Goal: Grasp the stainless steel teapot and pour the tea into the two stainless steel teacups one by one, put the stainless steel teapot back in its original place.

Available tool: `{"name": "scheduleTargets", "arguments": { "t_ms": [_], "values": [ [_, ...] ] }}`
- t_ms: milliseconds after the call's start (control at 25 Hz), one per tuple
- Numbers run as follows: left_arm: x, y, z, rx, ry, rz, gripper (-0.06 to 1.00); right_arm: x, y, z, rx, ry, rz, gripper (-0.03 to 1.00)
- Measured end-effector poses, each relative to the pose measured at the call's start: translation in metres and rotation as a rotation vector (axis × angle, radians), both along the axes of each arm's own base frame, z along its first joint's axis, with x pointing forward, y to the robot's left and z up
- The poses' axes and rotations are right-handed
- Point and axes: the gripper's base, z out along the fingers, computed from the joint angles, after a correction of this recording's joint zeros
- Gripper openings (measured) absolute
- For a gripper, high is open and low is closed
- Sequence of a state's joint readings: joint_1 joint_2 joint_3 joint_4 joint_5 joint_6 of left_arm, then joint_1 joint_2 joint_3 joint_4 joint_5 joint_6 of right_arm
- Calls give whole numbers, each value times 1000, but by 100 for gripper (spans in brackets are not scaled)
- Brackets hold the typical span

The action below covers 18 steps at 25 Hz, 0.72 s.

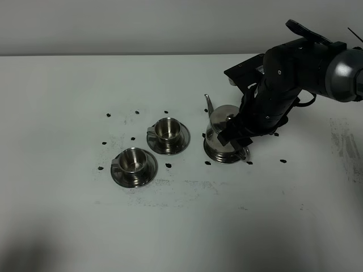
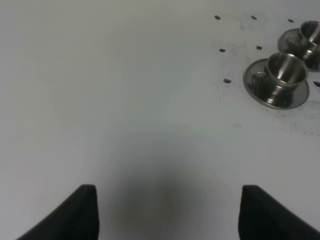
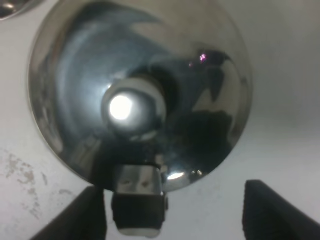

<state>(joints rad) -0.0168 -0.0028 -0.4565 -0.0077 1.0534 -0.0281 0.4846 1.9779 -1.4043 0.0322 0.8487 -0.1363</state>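
Note:
The stainless steel teapot [image 1: 222,136] stands upright right of centre on its round base [image 1: 214,157], spout pointing to the back. My right gripper [image 1: 236,134] hangs just over its lid and handle side. In the right wrist view the knobbed lid [image 3: 135,107] fills the picture, and the loop handle [image 3: 137,200] lies between the wide-apart fingers [image 3: 272,212] without touching them; the gripper is open. Two stainless steel teacups [image 1: 167,129] [image 1: 134,160] sit on saucers to the left. My left gripper [image 2: 170,215] is open over bare table, with the cups [image 2: 286,71] off to one side.
Small black marks [image 1: 109,115] ring the cups and teapot on the white table [image 1: 68,215]. Grey scuffs [image 1: 187,184] lie in front of the saucers. The table's back edge [image 1: 113,55] runs behind, and the dark right arm [image 1: 295,68] reaches in from the right.

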Motion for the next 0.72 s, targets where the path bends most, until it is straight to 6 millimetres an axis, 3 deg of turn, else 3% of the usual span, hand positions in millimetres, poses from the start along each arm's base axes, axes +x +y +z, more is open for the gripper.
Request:
{"name": "scheduleTargets", "arguments": {
  "t_ms": [720],
  "values": [
    [0,0,0,0,0,0,57,0,4,-7,20,17,41,56]
  ]
}}
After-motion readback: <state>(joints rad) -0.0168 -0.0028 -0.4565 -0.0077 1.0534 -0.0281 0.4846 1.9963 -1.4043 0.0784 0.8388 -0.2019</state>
